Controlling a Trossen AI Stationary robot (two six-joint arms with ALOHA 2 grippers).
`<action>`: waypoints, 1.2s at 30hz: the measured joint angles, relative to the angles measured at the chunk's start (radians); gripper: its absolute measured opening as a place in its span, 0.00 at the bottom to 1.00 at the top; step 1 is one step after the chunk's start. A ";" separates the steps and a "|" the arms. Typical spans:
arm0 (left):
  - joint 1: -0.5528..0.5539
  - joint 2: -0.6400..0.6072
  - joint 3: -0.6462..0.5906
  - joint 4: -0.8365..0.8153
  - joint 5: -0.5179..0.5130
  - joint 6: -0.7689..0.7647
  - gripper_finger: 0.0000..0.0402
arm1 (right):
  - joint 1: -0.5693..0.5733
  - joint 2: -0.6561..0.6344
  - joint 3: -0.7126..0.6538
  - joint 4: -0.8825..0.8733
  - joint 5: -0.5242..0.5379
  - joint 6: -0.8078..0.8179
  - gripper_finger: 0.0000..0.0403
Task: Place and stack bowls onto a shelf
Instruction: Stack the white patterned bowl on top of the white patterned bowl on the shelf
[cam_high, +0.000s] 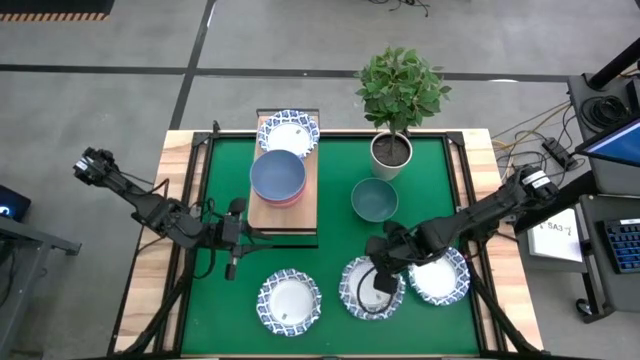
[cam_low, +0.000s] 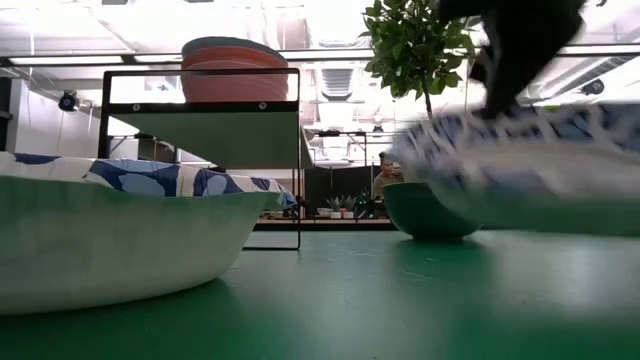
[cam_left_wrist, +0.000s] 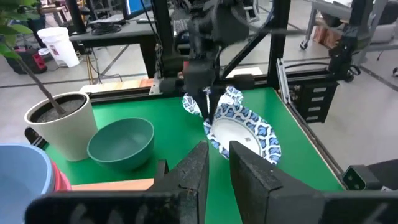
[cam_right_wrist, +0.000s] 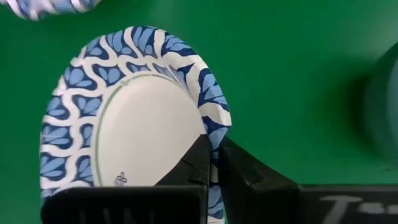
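A white bowl with a blue patterned rim (cam_high: 372, 288) sits near the mat's near edge, and my right gripper (cam_high: 385, 268) is shut on its rim. Two like bowls flank it, one toward the left (cam_high: 290, 302) and one toward the right (cam_high: 440, 277). The teal bowl (cam_high: 374, 199) stands on the mat. On the wooden shelf (cam_high: 300, 205) a blue bowl (cam_high: 278, 175) is stacked in a reddish one, with a fourth patterned bowl (cam_high: 289, 133) at the far end. My left gripper (cam_high: 234, 240) hovers by the shelf's near end, open by a narrow gap and empty. My right gripper pinches the middle patterned bowl by its rim (cam_right_wrist: 216, 140), on the side toward the table's far edge. One finger (cam_right_wrist: 198, 160) is inside the bowl and the other outside. The fingers slant down from above. The bowl (cam_left_wrist: 242, 134) hangs tilted; whether its lower edge touches the mat I cannot tell.
A white pot (cam_high: 391, 152) with a leafy plant stands on the mat's far side, right of the shelf and just beyond the teal bowl. The green mat (cam_high: 330, 250) is bare between the shelf and the near row of bowls. Black frame posts edge the table.
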 joint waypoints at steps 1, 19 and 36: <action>0.000 0.000 0.000 0.005 0.000 0.000 0.13 | 0.002 0.000 0.033 -0.029 0.026 -0.014 0.02; 0.004 0.143 0.018 0.295 -0.161 0.073 0.35 | 0.128 0.043 0.272 -0.176 0.729 -0.106 0.02; 0.064 0.441 0.202 0.266 -0.130 0.121 0.36 | 0.165 0.202 0.425 -0.167 0.832 -0.303 0.02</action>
